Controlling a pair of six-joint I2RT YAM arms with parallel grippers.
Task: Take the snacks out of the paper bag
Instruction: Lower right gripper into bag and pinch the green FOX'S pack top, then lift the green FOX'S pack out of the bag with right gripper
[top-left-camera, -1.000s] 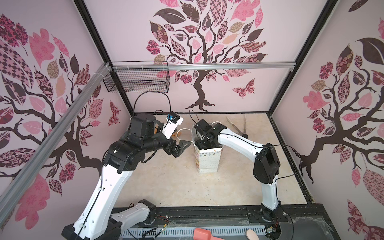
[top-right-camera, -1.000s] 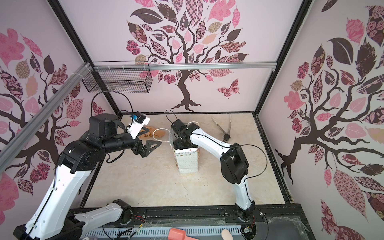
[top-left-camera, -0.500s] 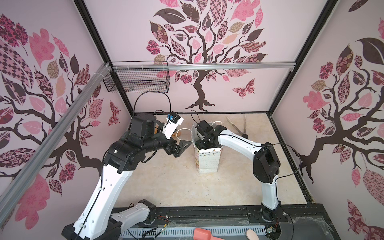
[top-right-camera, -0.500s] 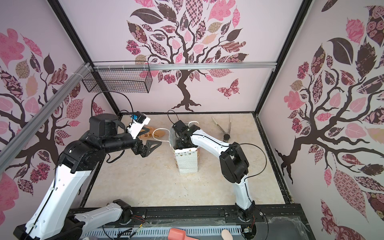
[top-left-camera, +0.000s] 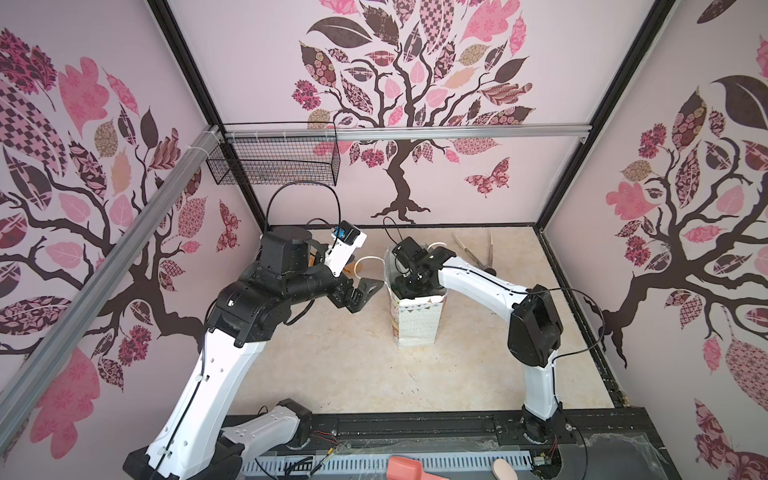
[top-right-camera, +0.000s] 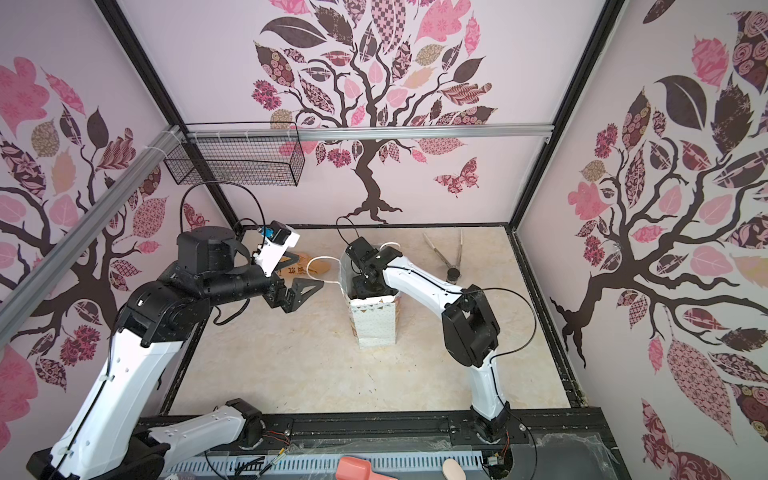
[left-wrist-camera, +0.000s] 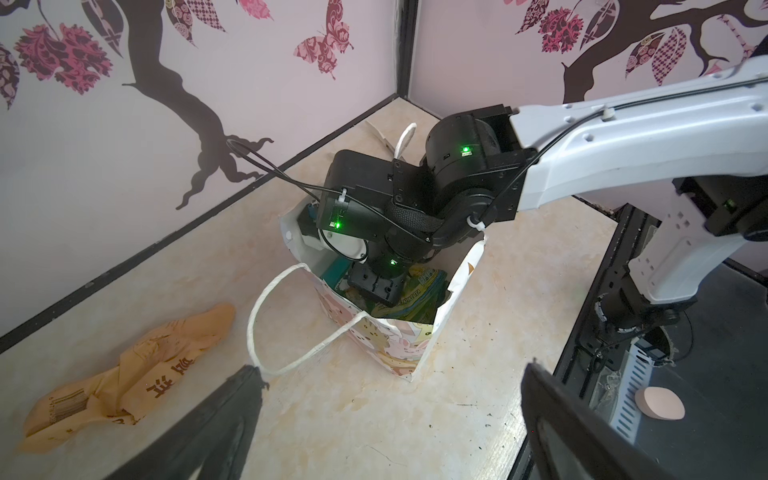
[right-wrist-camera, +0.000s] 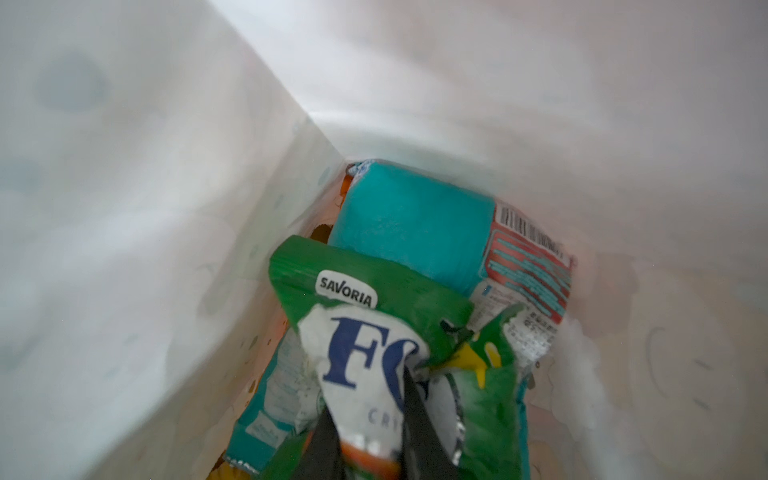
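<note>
In both top views the paper bag (top-left-camera: 415, 322) stands upright near the middle of the beige marbled floor (top-left-camera: 353, 374). It is a tall white box shape with a triangle border under the rim. The right arm (top-left-camera: 478, 282) bends down into its mouth, and the black wrist fills the opening, so the contents are hidden here. The left gripper (top-left-camera: 368, 296) hovers just beside the bag, apart from it, jaws spread wide and holding nothing. Behind it a tan-orange packet (top-right-camera: 296, 266) lies on the floor. Wooden tongs (top-right-camera: 446, 251) and a small dark jar (top-right-camera: 454, 274) lie toward the back right, well apart from the bag. A black wire basket (top-left-camera: 274, 164) hangs at the back left corner.

In the left wrist view the tan-orange packet is crumpled, printed with dark characters and a barcode. A white rope handle (left-wrist-camera: 266, 328) loops out from the bag's rim. Green-and-yellow packets (left-wrist-camera: 422, 291) show inside the bag, under the right arm's black wrist.

In the right wrist view, between smooth white paper walls, the right gripper (right-wrist-camera: 368, 399) stands narrow. Its dark fingers pinch a crinkled fold of a green packet (right-wrist-camera: 374, 282) with a white panel and blue letters. A teal packet (right-wrist-camera: 411, 224) lies past it in the bag's corner, puffy and smooth, with a barcode at one end.
</note>
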